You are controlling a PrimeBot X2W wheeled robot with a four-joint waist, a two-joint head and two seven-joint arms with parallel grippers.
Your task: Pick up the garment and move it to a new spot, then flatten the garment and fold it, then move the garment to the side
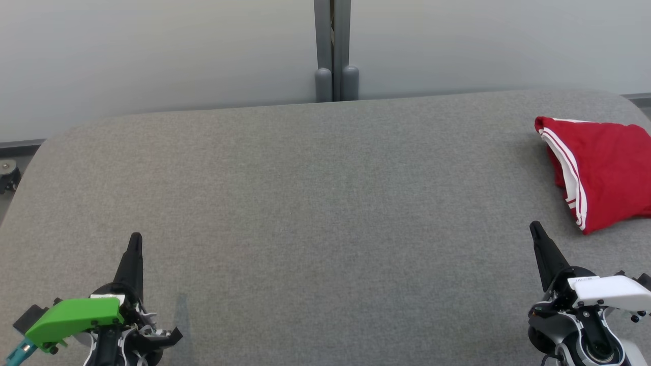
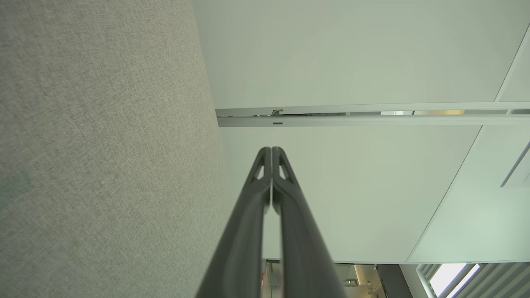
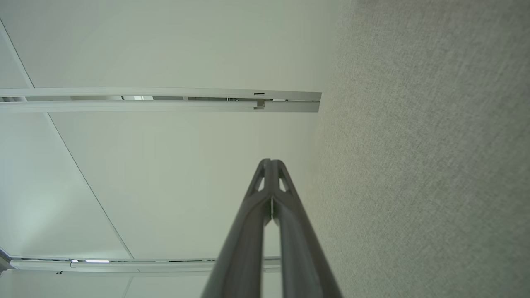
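Fingers [image 2: 244, 240] of the left gripper [image 2: 271, 150] lie pressed together, tips touching and only a thin slit showing lower down between them; in the left wrist view they point past the edge of the grey cloth-covered table [image 2: 103, 145] toward a pale partition wall [image 2: 352, 54] crossed by a grey rail [image 2: 372, 120]. The right gripper [image 3: 270, 162] is the same: its two dark fingers [image 3: 242, 248] meet at the tips, closed on each other, with the table's cloth on that view's right and the pale wall on its left. From the head view, the left gripper sits low at the left, its closed point aimed away from the robot over the grey cloth, with a green cover [image 1: 76, 315] on the wrist behind it. The right gripper sits low at the right, leaning slightly toward the left, with a white cover [image 1: 610, 292] behind its fingers. The garment [image 1: 605, 173], red with white stripes along its left edge, lies bunched in a rough folded heap at the far right of the table, cut off by the view's right edge. It lies just beyond the right gripper's tip and a little to its right, near but apart from it, and well apart from the left gripper. Past the table's far edge a grey post [image 1: 333, 51] joins the pale wall panels.
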